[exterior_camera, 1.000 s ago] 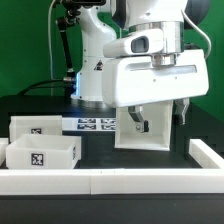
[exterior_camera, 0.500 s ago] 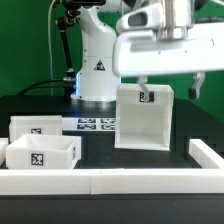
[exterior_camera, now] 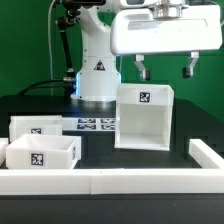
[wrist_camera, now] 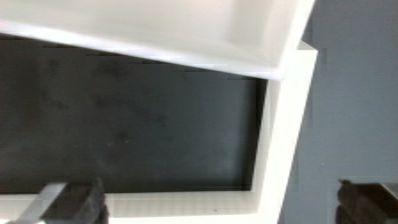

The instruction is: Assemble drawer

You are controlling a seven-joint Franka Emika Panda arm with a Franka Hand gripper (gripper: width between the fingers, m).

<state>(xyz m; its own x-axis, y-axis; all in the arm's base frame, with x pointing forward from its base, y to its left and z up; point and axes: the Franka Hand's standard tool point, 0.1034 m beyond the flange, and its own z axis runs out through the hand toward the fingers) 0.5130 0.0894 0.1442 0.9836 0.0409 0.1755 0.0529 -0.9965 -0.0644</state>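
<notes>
Tool [exterior_camera: 163, 68] wide open, holding nothing. It hangs above and in front of the housing [exterior_camera: 143, 120], not touching. Housing stands upright on the desk [exterior_camera: 100, 150], long axis vertical, open face toward the camera, tag [exterior_camera: 143, 97] on the front band above the opening.

Key relation: the tool sits off-centre toward the exterior view's right. Both fingers are in front of the housing, one of them outside the right-hand wall. The wrist view agrees, with the white border rail running between the two dark fingertips. My read: a straight drop would come down in front of the housing.

Front tray [exterior_camera: 42, 153] and rear tray [exterior_camera: 40, 127] lie well apart from the tool, at the exterior view's left, long axes across the view. Marker board [exterior_camera: 95, 124] sits flat between the rear tray and the housing.

All drawer parts are smooth, matte white plastic: thin walls, square corners. Probably slippery, so I'd grip squarely. Border rail [exterior_camera: 120, 180] is in the foreground.
</notes>
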